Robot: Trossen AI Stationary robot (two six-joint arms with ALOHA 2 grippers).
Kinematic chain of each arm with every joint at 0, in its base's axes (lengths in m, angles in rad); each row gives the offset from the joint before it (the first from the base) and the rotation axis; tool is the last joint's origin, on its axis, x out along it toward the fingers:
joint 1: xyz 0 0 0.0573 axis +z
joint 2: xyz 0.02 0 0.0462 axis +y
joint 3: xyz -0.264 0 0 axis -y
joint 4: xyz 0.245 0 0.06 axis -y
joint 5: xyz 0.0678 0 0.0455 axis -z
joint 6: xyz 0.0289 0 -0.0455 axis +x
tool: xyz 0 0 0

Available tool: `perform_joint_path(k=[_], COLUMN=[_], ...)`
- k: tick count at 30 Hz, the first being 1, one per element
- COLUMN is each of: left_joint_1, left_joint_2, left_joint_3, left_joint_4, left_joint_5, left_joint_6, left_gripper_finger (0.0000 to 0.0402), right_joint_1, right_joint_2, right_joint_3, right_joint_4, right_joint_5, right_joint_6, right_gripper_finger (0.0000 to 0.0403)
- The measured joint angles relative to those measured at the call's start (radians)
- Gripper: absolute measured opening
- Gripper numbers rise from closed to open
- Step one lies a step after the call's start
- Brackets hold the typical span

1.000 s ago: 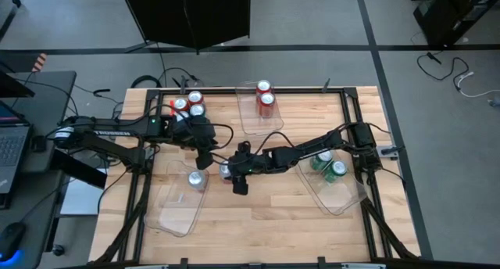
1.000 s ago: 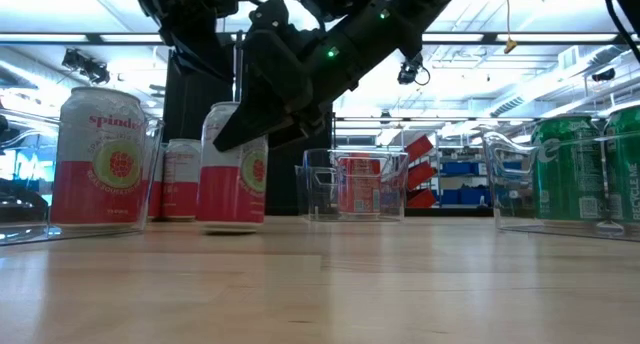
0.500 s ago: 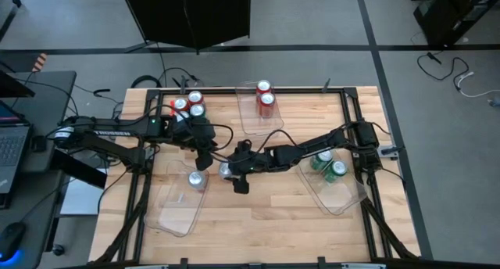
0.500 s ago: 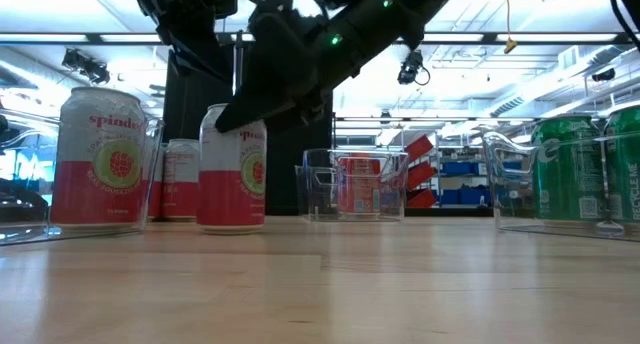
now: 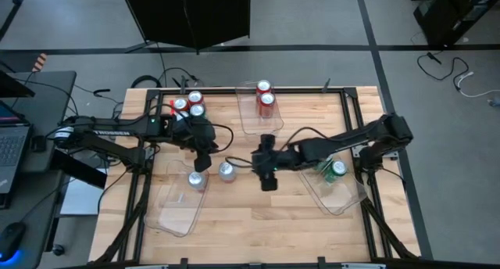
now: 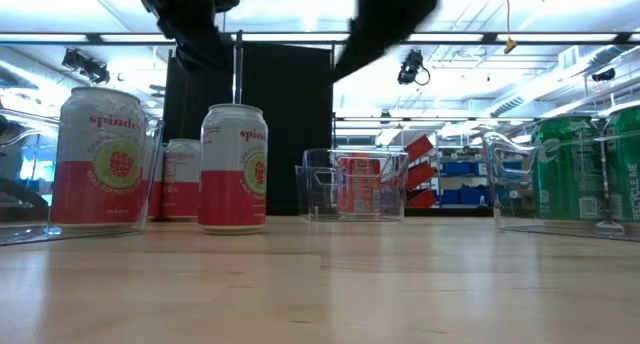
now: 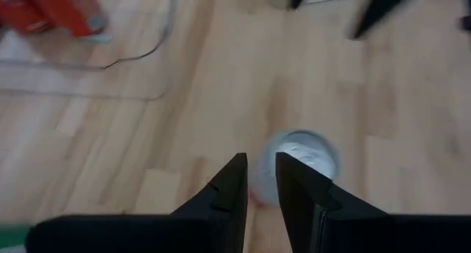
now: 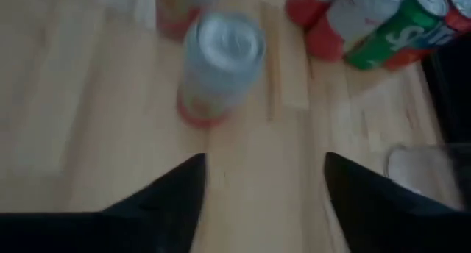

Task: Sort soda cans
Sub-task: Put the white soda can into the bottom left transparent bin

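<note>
A silver-topped white-and-red can [image 5: 226, 171] [image 6: 233, 169] stands upright on its base on the bare wood, clear of both grippers. My right gripper [image 5: 256, 166] [image 8: 261, 172] is open and a short way to the can's right, fingers pointing at the can [image 8: 221, 62]. My left gripper [image 5: 205, 156] [image 7: 261, 172] hangs shut above the table, just far-left of that can [image 7: 302, 154]. A like can [image 5: 196, 181] stands in the near-left bin. Two red cans [image 5: 266, 94] stand in the far bin, green cans [image 5: 336, 169] in the right bin.
Three clear bins lie on the table: near left [image 5: 173, 210], far centre [image 5: 254, 120], near right [image 5: 340, 197]. A cluster of loose cans [image 5: 190, 105] stands at the far-left corner. Bare wood runs along the near edge between the bins. Cables cross the table's middle.
My right gripper set the white-and-red can down upright on the wood, let go of it and drew back toward the table's right. The can stays where it was set. My left arm kept still.
</note>
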Motion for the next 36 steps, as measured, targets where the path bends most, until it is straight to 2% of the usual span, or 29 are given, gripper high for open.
perform_joint_path(k=[3, 7, 9, 14, 17, 20, 26, 32, 36], left_joint_1=[-0.003, -0.02, -0.033, -0.079, -0.111, -0.135, -0.173, -0.183, -0.183], left_joint_2=[0.002, 0.001, 0.005, 0.055, 0.11, 0.181, 0.329, 0.431, 0.461], left_joint_3=[0.03, 0.072, 0.09, 0.144, 0.191, 0.26, 0.412, 0.513, 0.532], left_joint_4=[-0.005, -0.028, -0.056, -0.162, -0.223, -0.284, -0.429, -0.422, -0.426], left_joint_5=[0.062, 0.095, 0.098, 0.096, 0.092, 0.08, 0.075, 0.084, 0.064], left_joint_6=[0.006, 0.009, 0.009, 0.001, -0.002, -0.029, -0.049, -0.076, -0.081], left_gripper_finger=[0.0054, 0.0013, 0.0005, 0.0004, 0.0005, 0.0022, 0.0098, 0.0187, 0.0242], right_joint_1=[0.009, -0.008, -0.021, -0.047, -0.049, -0.049, -0.049, -0.049, -0.049], right_joint_2=[-0.044, -0.13, -0.168, -0.248, -0.274, -0.284, -0.283, -0.283, -0.283], right_joint_3=[-0.113, -0.317, -0.418, -0.586, -0.627, -0.637, -0.637, -0.637, -0.637], right_joint_4=[0.053, 0.278, 0.399, 0.659, 0.712, 0.724, 0.721, 0.72, 0.715], right_joint_5=[0.012, 0.015, 0.015, 0.017, 0.017, 0.017, 0.016, -0.019, -0.039], right_joint_6=[-0.021, -0.026, -0.028, -0.016, 0.002, 0.003, 0.001, -0.008, -0.015], right_gripper_finger=[0.0163, 0.0039, 0.0012, 0.0025, 0.0016, 0.0004, 0.0006, 0.0002, 0.0001])
